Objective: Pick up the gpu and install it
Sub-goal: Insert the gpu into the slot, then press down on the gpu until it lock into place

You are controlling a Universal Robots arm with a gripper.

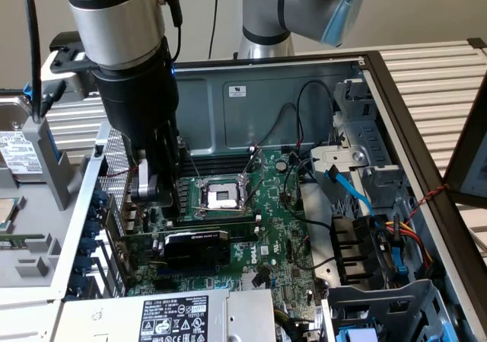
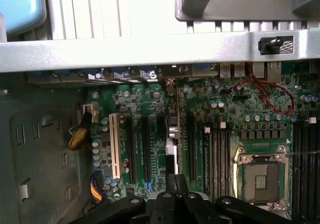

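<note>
**Over the open case, gripper shut above the seated card**

Near the case's exterior-view left wall, the gripper hangs with jaws shut, empty, above the motherboard. Just nearer the camera, the gpu stands seated in a slot. From the wrist, the card appears edge-on among black slots, beside the CPU socket.

One gpu and one CPU socket are counted on the motherboard. One gripper is seen.

place: robotics lab | evidence: opened computer case, bare motherboard, robot arm
</note>
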